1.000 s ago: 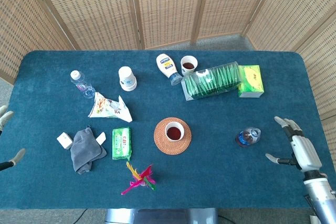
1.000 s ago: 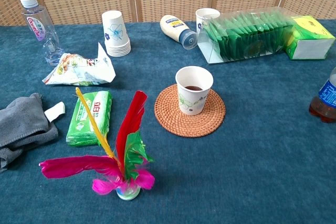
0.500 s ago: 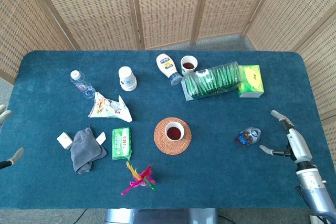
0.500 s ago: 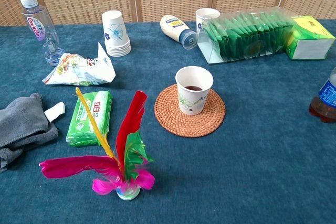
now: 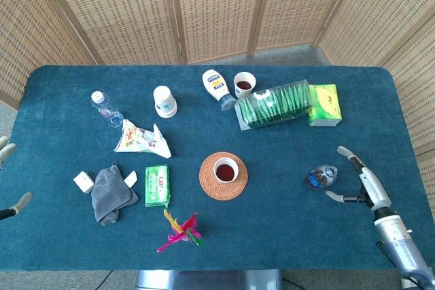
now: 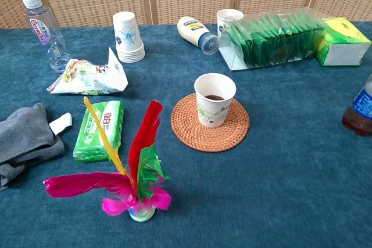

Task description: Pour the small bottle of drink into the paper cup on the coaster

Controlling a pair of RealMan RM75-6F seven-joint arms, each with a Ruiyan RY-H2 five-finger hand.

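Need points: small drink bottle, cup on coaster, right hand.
small drink bottle (image 5: 320,177), head view, on its blue label.
paper cup (image 6: 214,108), chest view, on its side wall.
right hand (image 5: 358,183), head view, on the palm.

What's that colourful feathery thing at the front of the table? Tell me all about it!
It is a feather shuttlecock standing upright on a small round base. Red, yellow, green and pink feathers fan out from the base: the red and yellow ones rise tallest, the pink ones spread low. It stands on the blue tablecloth, just in front of the green tissue pack. Neither hand is touching it.
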